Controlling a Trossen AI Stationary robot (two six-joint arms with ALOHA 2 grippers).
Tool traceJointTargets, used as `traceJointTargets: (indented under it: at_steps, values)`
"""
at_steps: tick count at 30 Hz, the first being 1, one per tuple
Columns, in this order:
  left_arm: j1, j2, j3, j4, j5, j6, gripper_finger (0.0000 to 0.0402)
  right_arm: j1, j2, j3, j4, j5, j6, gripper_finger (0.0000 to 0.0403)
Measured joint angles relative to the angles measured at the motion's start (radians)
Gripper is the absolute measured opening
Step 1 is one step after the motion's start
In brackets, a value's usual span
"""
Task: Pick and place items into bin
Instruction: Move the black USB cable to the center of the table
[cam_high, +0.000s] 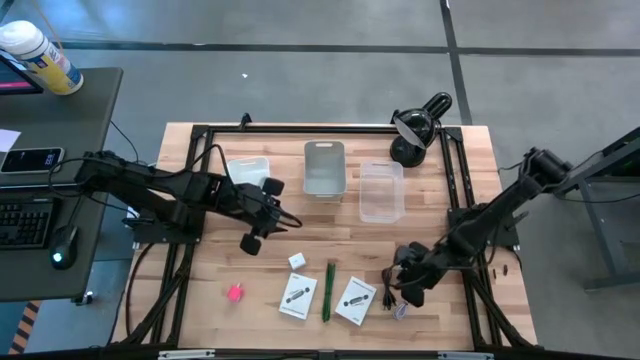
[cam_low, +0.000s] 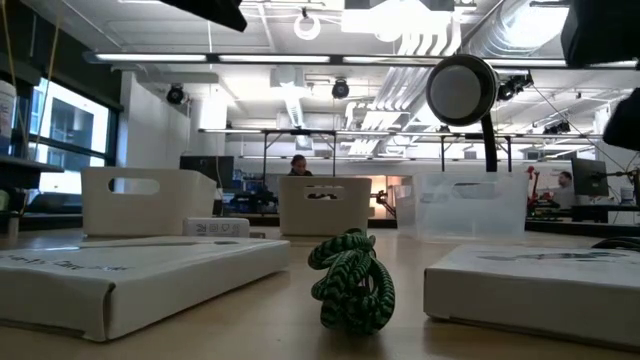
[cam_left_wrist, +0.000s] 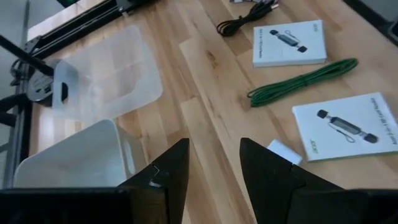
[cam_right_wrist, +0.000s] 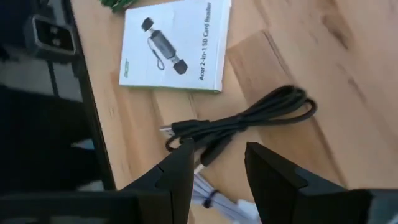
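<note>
In the right wrist view, the gripper (cam_right_wrist: 214, 171) hides part of a pale cable bundled with a black tie.

A pale wooden bench (cam_high: 330, 215) carries three bins along its far side: two white (cam_high: 248, 171) (cam_high: 324, 167), one clear (cam_high: 381, 190), beside a black desk lamp (cam_high: 417, 125). Nearer lie a pink block (cam_high: 235, 293), a white cube (cam_high: 297, 261), two white boxes (cam_high: 298, 296) (cam_high: 355, 300) flanking a green cord (cam_high: 328, 290), and a black cable (cam_high: 388, 295).
</note>
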Motion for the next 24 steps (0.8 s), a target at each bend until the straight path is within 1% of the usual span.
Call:
traceJointTargets:
  at_steps: [6, 9, 14, 16, 21, 24]
  values:
    - [0.000, 0.000, 0.000, 0.003, -0.016, -0.011, 0.0131, -0.002, 0.083, 0.000, 0.019, -0.019, 0.218, 0.0133]
    - [0.000, 0.000, 0.000, 0.003, -0.016, -0.011, 0.0131, -0.005, 0.124, -0.001, 0.070, -0.019, 0.303, 0.0133]
    - [0.000, 0.000, 0.000, 0.002, -0.016, -0.011, 0.0131, -0.030, 0.157, 0.000, 0.153, 0.026, 0.362, 0.0133]
    - [0.000, 0.000, 0.000, 0.001, -0.016, -0.011, 0.0131, -0.044, 0.163, 0.000, 0.146, 0.021, 0.370, 0.0133]
    - [0.000, 0.000, 0.000, -0.025, -0.015, -0.010, 0.0131, -0.068, 0.169, 0.000, 0.082, -0.038, 0.391, 0.0133]
    - [0.000, 0.000, -0.001, -0.054, -0.015, -0.011, 0.0131, -0.068, 0.166, 0.000, 0.046, -0.045, 0.422, 0.0133]
